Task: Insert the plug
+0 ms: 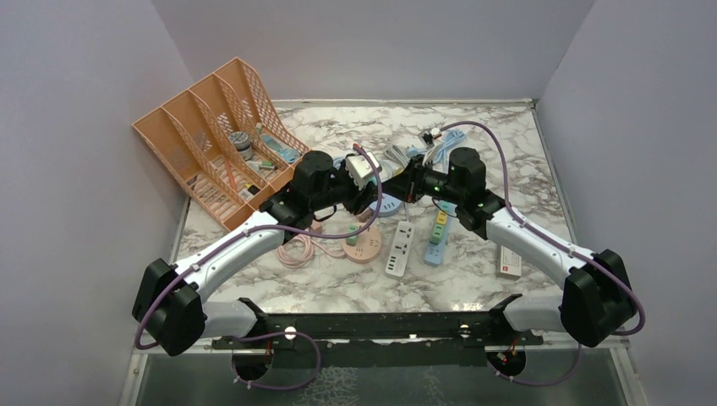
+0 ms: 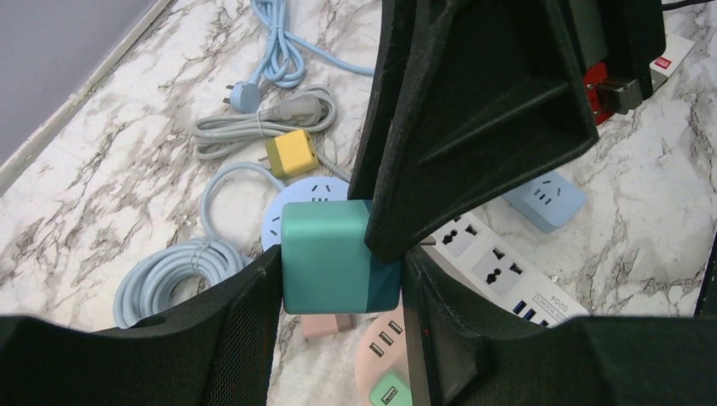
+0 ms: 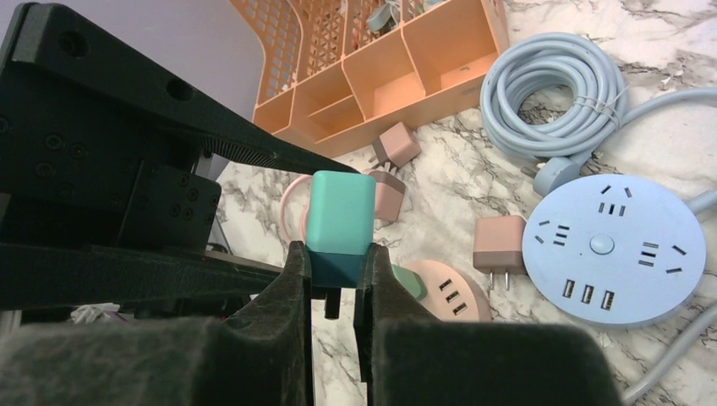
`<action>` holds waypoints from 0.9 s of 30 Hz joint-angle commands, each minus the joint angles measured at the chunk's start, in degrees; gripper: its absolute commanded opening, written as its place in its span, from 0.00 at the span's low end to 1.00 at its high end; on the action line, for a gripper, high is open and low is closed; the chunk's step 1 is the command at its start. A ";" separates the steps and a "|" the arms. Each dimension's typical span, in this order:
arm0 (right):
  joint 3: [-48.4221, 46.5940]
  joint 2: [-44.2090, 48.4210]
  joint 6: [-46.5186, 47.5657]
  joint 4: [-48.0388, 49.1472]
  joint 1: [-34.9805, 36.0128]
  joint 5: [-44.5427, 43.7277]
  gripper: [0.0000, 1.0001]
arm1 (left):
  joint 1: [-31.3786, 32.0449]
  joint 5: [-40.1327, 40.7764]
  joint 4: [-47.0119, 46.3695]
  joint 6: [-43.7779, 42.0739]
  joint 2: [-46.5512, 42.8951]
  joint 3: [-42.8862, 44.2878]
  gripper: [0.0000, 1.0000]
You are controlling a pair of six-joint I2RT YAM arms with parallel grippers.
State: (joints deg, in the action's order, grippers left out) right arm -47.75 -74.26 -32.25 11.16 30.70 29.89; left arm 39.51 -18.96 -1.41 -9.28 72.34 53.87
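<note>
plug (image 3: 341,211): smooth plastic, satin sheen, pale teal over darker teal. fingers (image 3: 283,330) of right gripper (image 3: 336,258): matt black, kinda grainy pads. table (image 1: 473,288): marble-look top, slight gloss. organiser (image 1: 182,144) far left: orange plastic, lattice walls. round blue strip (image 3: 613,254): smooth matt plastic. coiled cable (image 2: 169,271): rubbery, soft sheen.

We only half-see the teal plug's (image 3: 341,211) prongs between the right gripper's (image 3: 335,266) pads, its body blocks the plug's right edge and part of the white strip (image 2: 499,271) in the left wrist view, and overhead the plug's too small to make out.
</note>
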 commanded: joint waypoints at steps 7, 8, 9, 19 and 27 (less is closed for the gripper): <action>-2.68 0.58 2.85 -0.16 0.73 2.77 0.01 | -0.05 -1.32 7.26 8.14 -1.50 6.37 0.84; -2.70 0.60 2.92 -0.23 0.76 2.85 0.01 | -0.42 -1.99 8.23 8.92 -1.88 6.51 0.89; -2.77 0.63 3.08 -0.05 0.77 3.12 0.01 | -0.85 -2.71 9.16 9.74 -2.46 6.48 0.98; -2.90 1.05 7.31 1.38 0.77 9.07 0.01 | -10.73 -16.17 8.09 21.68 -8.47 4.62 0.99; -3.93 0.12 7.97 5.67 0.71 22.19 0.01 | -17.67 -34.95 8.83 27.78 -8.27 3.56 0.95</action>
State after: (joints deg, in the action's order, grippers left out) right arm -48.77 -74.24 -25.61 12.23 31.09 42.68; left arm 22.72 -39.70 6.50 14.55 63.18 57.74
